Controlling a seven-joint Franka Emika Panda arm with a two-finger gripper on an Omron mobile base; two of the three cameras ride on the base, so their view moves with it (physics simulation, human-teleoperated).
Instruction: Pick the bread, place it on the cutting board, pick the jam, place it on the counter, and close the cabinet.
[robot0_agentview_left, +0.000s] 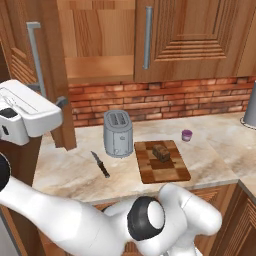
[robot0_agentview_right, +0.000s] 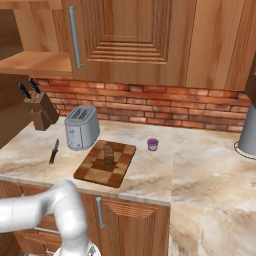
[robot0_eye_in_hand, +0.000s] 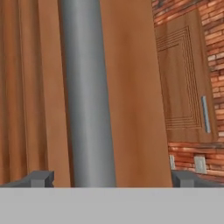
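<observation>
1. Jaws stand spread wide and hold nothing; in the hand view I see the two dark fingertips (robot0_eye_in_hand: 41, 178) far apart at the bottom.
2. Between them rises the grey bar handle (robot0_eye_in_hand: 86, 92) of the open cabinet door (robot0_eye_in_hand: 131, 87), nearer the left tip than the right one. Neither tip touches the bar.
3. From the left base view, my gripper (robot0_agentview_left: 62, 101) sits at the edge of that swung-out door, just beside the handle's lower end, with the white hand behind it.
4. Beyond the jaws and to their right, the hand view shows the shut cabinet door (robot0_eye_in_hand: 181, 83) with its own small grey handle, and red brick around it.
5. Past the open door, the cabinet (robot0_agentview_left: 100, 45) shows a bare wooden shelf.
6. Well below the jaws lies the counter (robot0_agentview_left: 220, 145).
7. Bread (robot0_agentview_left: 162, 152) rests on the cutting board (robot0_agentview_left: 161, 162), down and to the right of the jaws, well apart from them.
8. Jam (robot0_agentview_left: 186, 135) stands on the counter near the board's far right corner, not touching it, farther from the jaws than the bread.
9. A toaster (robot0_agentview_left: 118, 133) stands just left of the board, and a knife (robot0_agentview_left: 100, 164) lies on the counter left of the toaster, both below the jaws.
10. In the right base view I see a knife block (robot0_agentview_right: 41, 111) at the counter's left end.
</observation>
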